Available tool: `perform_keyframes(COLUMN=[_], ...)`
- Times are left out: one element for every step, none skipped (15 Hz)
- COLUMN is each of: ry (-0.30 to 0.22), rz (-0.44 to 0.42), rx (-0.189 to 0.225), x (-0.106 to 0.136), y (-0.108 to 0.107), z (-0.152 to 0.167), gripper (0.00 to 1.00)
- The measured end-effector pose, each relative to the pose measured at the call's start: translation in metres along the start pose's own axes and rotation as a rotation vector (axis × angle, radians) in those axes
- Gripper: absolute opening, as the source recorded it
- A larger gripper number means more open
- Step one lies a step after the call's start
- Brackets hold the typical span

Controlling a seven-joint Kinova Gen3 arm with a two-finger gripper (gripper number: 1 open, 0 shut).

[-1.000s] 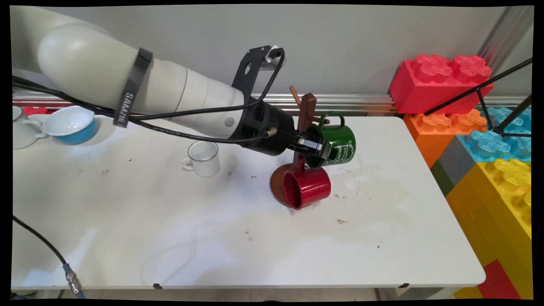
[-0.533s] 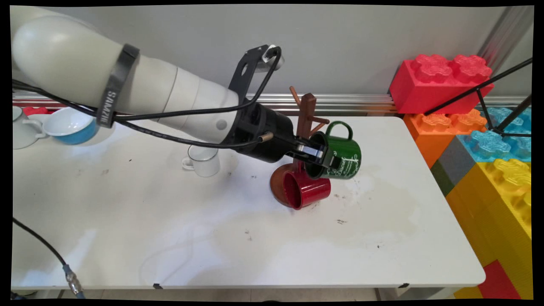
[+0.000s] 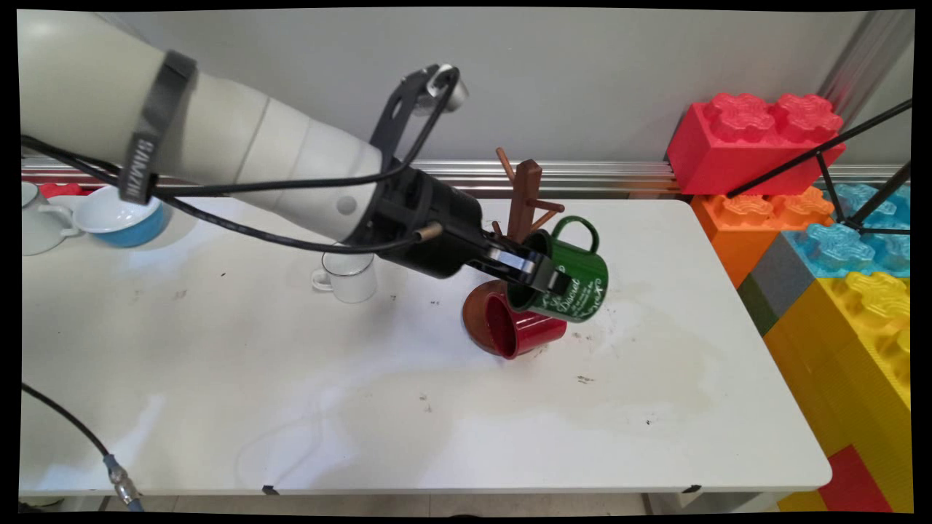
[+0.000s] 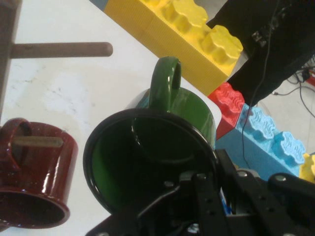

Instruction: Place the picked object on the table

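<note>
We see a glossy green mug [image 3: 571,280] with white lettering on its side and a dark rim, tilted, mouth facing the arm, handle up. It hangs in the air just right of the brown mug tree [image 3: 523,200], clear of the pegs, above the table [image 3: 364,407]. A red mug [image 3: 526,324] hangs low on the tree, just below-left of the green one – the two look close, maybe touching, hard to say from the main view. The hand view shows daylight between them, plus the red mug's handle threaded on a peg [image 4: 38,141] and a bare peg [image 4: 61,49] above it; the main view hides that. Only the main view shows the white mug [image 3: 349,273] standing left of the tree, and the blue bowl [image 3: 120,213] far left of it. The gripper [image 3: 542,271] is clenched on the green mug's rim – one finger inside the mouth, one outside against the wall.
</note>
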Motion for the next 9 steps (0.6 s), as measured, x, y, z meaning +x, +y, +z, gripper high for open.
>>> perform_keyframes(ry=[-0.005,-0.008,-0.013,-0.017,-0.025,-0.036,-0.048,-0.061,-0.077], rz=[0.008,0.013,0.022,0.029,0.04,0.053,0.066,0.077,0.09], rx=[0.005,0.009,0.016,0.021,0.031,0.042,0.055,0.065,0.076], x=[0.002,0.003,0.005,0.006,0.009,0.011,0.013,0.014,0.015], y=[-0.001,-0.002,-0.004,-0.005,-0.007,-0.009,-0.012,-0.014,-0.016], z=[-0.005,-0.008,-0.013,-0.016,-0.022,-0.029,-0.036,-0.042,-0.049], gripper=[0.0,0.0,0.0,0.0,0.0,0.0,0.0,0.0,0.0])
